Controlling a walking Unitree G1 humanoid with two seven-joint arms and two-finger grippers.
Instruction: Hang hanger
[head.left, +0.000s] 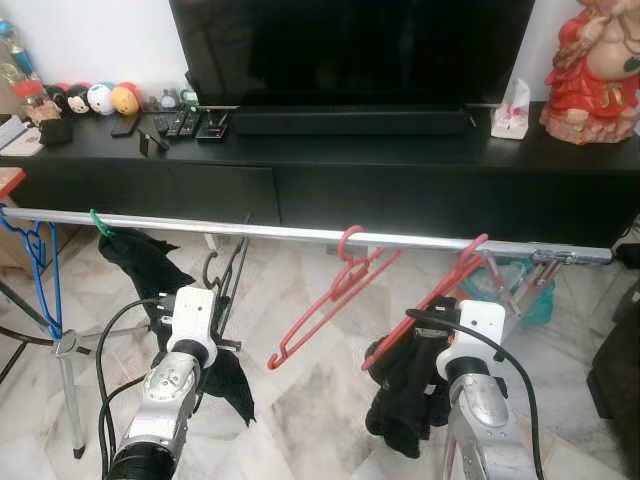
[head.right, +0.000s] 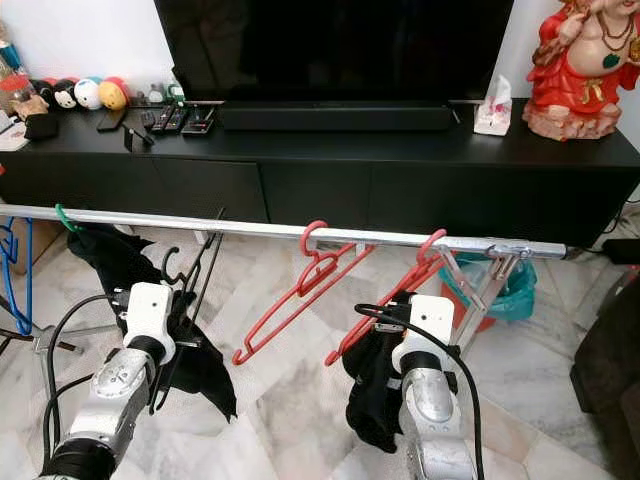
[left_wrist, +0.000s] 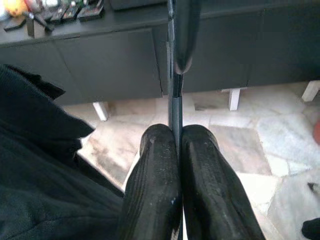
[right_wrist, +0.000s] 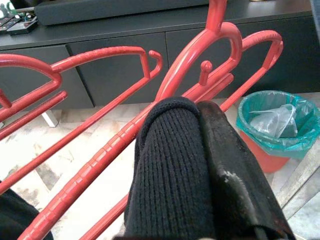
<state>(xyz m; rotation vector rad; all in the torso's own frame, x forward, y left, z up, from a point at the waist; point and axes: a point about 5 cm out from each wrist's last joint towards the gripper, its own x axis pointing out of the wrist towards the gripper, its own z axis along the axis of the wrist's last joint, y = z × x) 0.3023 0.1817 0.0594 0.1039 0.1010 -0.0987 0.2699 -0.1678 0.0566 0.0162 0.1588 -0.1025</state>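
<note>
Silver rail (head.left: 300, 232) runs across in front of the black TV cabinet (head.left: 400, 160). 2 red hangers already have their hooks on it: one red hanger (head.left: 330, 300) mid-rail, hanging free, and a second red hanger (head.left: 425, 300) further toward the robot's right, just above the right arm. A blue hanger (head.left: 40, 260) sits at the far left end, and a green hook (head.left: 100, 222) carries a black garment (head.left: 140, 262).

Left gripper (left_wrist: 176, 145): fingers pressed together on the thin edge of a black hanger (head.left: 225, 270), whose hook stands just below the rail, not yet over it. This looks like the step in hand: get that hook up and onto the rail.

Right gripper (right_wrist: 197, 115): fingers closed, one wrapped in black knit fabric; the second red hanger's bar crosses just behind the tips. Cannot tell whether anything is pinched between them. A dark cloth (head.left: 405, 390) hangs around that wrist.

Notes for doing the step well:
- Raise the hook above rail height first, then move it forward and lower; avoid pushing it into the rail from below.
- Aim for the bare stretch between the green hook and the mid-rail red hanger.
- Keep the hook opening facing the rail; the thin-edge grip may let the hanger twist.
- Release only once the hook carries the weight.
</note>
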